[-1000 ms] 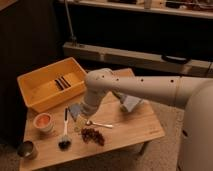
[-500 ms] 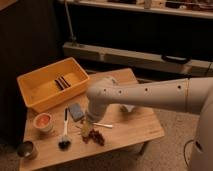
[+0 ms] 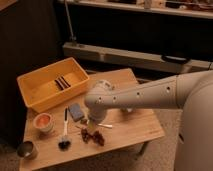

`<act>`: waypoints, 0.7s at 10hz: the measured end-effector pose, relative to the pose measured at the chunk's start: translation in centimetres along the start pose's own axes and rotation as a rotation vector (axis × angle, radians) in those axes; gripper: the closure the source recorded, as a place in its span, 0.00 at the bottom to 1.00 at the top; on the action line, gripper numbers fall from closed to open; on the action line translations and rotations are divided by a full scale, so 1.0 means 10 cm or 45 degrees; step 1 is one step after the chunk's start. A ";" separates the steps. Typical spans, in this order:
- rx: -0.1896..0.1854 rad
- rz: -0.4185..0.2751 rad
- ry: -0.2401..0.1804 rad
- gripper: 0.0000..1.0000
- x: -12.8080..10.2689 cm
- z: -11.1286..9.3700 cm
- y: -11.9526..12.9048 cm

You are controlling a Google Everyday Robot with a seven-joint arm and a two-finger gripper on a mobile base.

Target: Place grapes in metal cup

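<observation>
The grapes (image 3: 93, 136), a small dark reddish-brown bunch, lie near the front edge of the wooden table (image 3: 140, 131). The metal cup (image 3: 27, 149), short and dark grey, stands at the table's front left corner, well left of the grapes. My white arm reaches in from the right. My gripper (image 3: 89, 123) hangs just above and behind the grapes, pointing down at them, and the wrist hides most of it.
A yellow bin (image 3: 52, 89) stands at the back left. An orange-pink bowl (image 3: 43, 121), a black-headed brush with white handle (image 3: 64, 132) and a blue-grey sponge (image 3: 76, 112) lie between cup and grapes. A white spoon (image 3: 104, 125) lies right of the gripper.
My arm has swung lower and toward the table's front, bringing the gripper down close over the grapes. The grapes and the cup have not moved.
</observation>
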 end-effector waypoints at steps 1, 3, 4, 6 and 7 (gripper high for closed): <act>-0.038 -0.065 -0.015 0.34 -0.13 0.02 0.04; -0.101 -0.159 -0.045 0.34 -0.31 0.04 0.16; -0.136 -0.205 -0.050 0.34 -0.35 0.06 0.24; -0.186 -0.259 -0.047 0.34 -0.42 0.13 0.37; -0.211 -0.269 -0.033 0.34 -0.43 0.23 0.42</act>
